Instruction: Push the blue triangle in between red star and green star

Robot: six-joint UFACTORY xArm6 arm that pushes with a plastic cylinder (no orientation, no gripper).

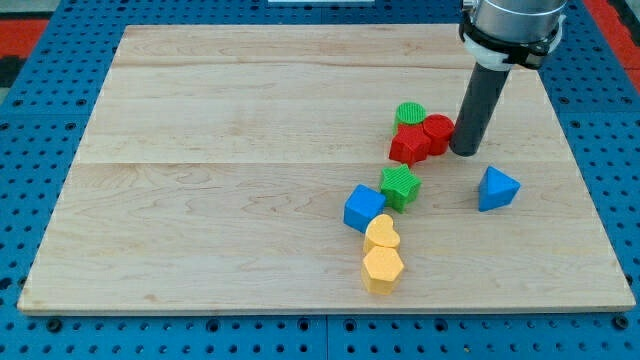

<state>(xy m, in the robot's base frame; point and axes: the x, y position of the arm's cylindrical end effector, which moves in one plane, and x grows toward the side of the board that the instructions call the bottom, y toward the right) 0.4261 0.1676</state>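
The blue triangle [497, 189] lies at the view's right of the wooden board [200, 200], apart from the other blocks. The red star [409, 144] sits near the middle right, touching a red cylinder [438, 132] and a green cylinder [410, 114]. The green star [401, 186] lies below the red star, with a small gap between them. My tip [465, 152] is at the right side of the red cylinder, touching or nearly touching it, and above and to the left of the blue triangle.
A blue cube [364, 209] touches the green star's lower left. A yellow heart [381, 234] and a yellow hexagon [382, 269] lie below it. The board rests on a blue perforated table [40, 120].
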